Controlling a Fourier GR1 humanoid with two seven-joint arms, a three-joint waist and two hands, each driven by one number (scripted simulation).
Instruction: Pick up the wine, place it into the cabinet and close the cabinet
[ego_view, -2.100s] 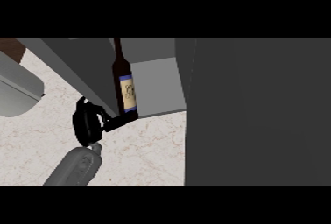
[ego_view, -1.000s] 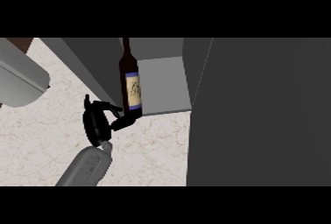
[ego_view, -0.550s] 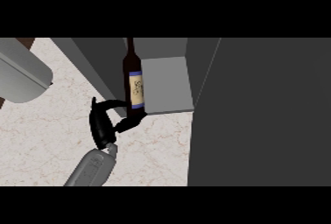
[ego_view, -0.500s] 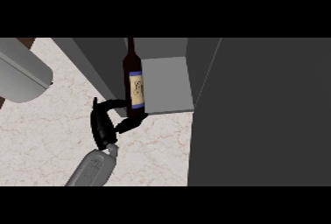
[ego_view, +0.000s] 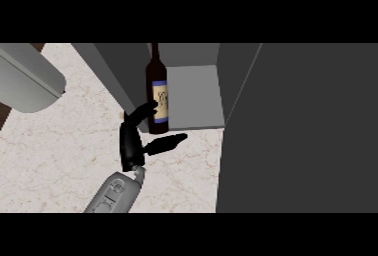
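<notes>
The wine bottle (ego_view: 157, 82), dark with a blue and cream label, stands upright at the left front corner of the open cabinet's floor (ego_view: 195, 102). My left hand (ego_view: 131, 142) is just left of and below it. Its fingers (ego_view: 143, 112) reach up along the bottle's left side and touch it near the label. The thumb (ego_view: 167, 142) sticks out to the right, below the bottle's base and apart from it. The hand is open. The cabinet's dark door (ego_view: 310, 130) stands open and fills the right of the view. My right hand does not show.
A large grey rounded appliance (ego_view: 26, 80) sits at the upper left on the marble counter (ego_view: 59, 155). The cabinet's left wall (ego_view: 118, 70) runs just behind my fingers.
The bottle went from slightly tilted in my hand to upright on the cabinet floor. My fingers have uncurled from it and the thumb has spread away.
</notes>
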